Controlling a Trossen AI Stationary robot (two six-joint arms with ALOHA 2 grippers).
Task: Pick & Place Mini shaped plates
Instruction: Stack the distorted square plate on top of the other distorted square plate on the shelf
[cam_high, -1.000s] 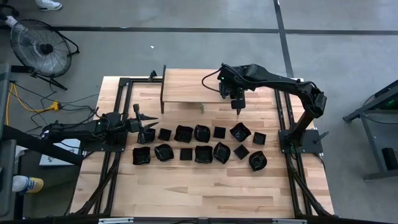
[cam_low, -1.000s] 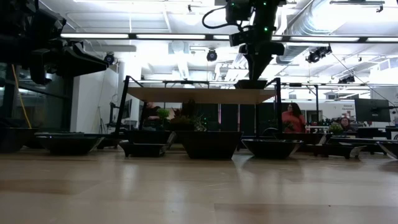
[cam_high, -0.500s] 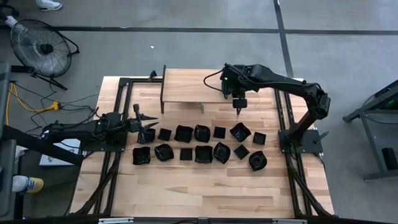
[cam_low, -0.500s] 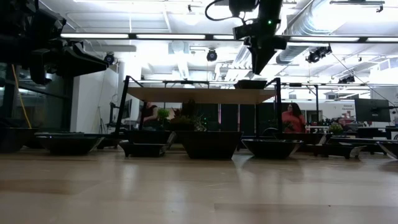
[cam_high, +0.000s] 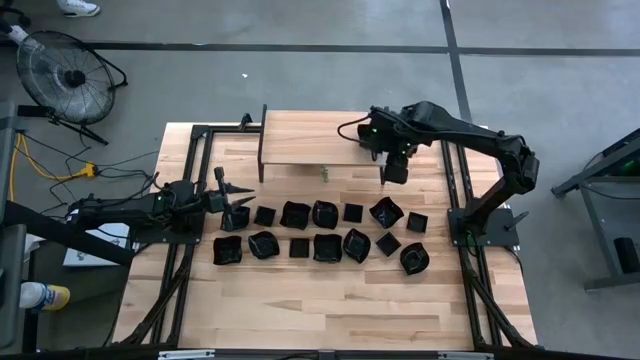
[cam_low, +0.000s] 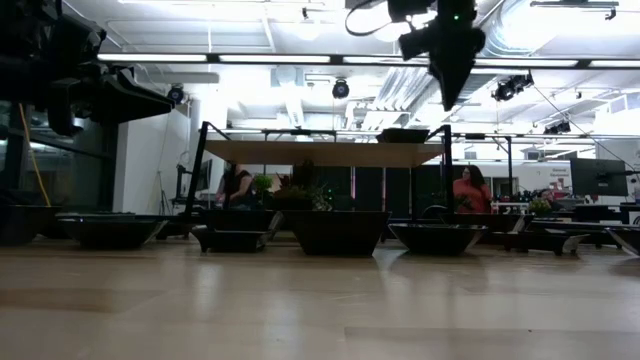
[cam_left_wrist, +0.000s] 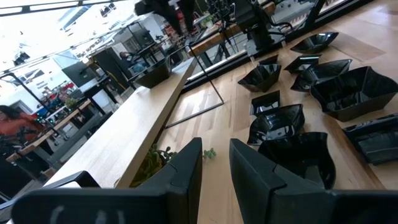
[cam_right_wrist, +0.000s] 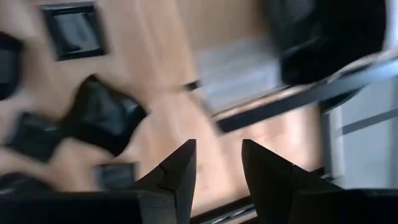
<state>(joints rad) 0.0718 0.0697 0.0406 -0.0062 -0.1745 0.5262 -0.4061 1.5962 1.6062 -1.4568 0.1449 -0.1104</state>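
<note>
Many mini shaped plates (cam_high: 318, 232), small glossy black dishes, stand in two rows across the middle of the table. One more plate (cam_low: 405, 134) sits on the raised wooden shelf (cam_high: 305, 138) near its right end and shows as a blurred dark shape (cam_right_wrist: 329, 37) in the right wrist view. My right gripper (cam_high: 393, 178) hangs high above the table just off the shelf's right end, pointing down, open, with nothing between its fingers (cam_right_wrist: 217, 146). My left gripper (cam_high: 240, 200) waits level at the table's left side beside the rows, open and holding nothing (cam_left_wrist: 216, 149).
The shelf stands on thin black legs (cam_low: 197, 170) at the table's far side. A small green sprig (cam_high: 324, 175) lies in front of it. Black frame rails (cam_high: 455, 190) run along both table sides. Bare wood (cam_high: 320, 300) lies between the rows and the near edge.
My right gripper has risen from the plate on the shelf and gone toward the table's right edge, rolling about its own axis as it went. The plate has stayed on the shelf.
</note>
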